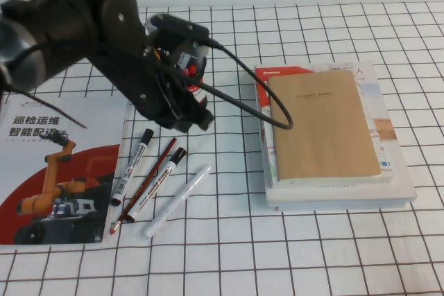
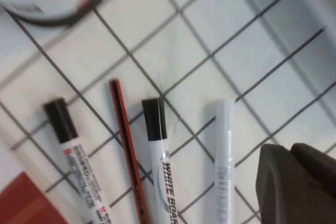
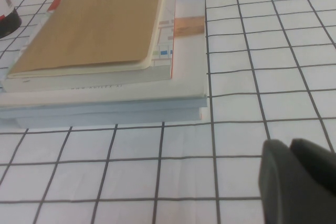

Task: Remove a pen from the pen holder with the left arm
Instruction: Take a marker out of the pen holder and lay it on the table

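1. Left gripper [image 1: 196,116]. It hangs just above the gridded cloth [image 1: 229,254], between the pen holder [image 1: 186,60] and the row of loose pens. In the left wrist view its fingers [image 2: 275,182] are pressed together with nothing between them: clenched, empty.

2. Pen holder. It stands upright on the cloth, largely hidden under the left arm in the high view. Red parts show near its top, but we cannot tell what it contains. The left wrist view shows only part of its base, with a dark rim.

3. Pens on the cloth. Four items lie side by side, near one another and roughly parallel, from the robot's left to right:
- black-capped marker [image 1: 132,168], just beside the edge of the brochure [image 1: 55,171]
- red pencil [image 1: 143,185]
- whiteboard marker [image 1: 156,185], black cap
- white pen [image 1: 177,201]

4. Right gripper [image 3: 291,148]. It appears only in its own wrist view, low over the cloth near the book stack [image 1: 340,195] and apart from it. We read its fingers as closed on nothing.

5. A brown notebook [image 1: 322,126] lies on top of the book stack.
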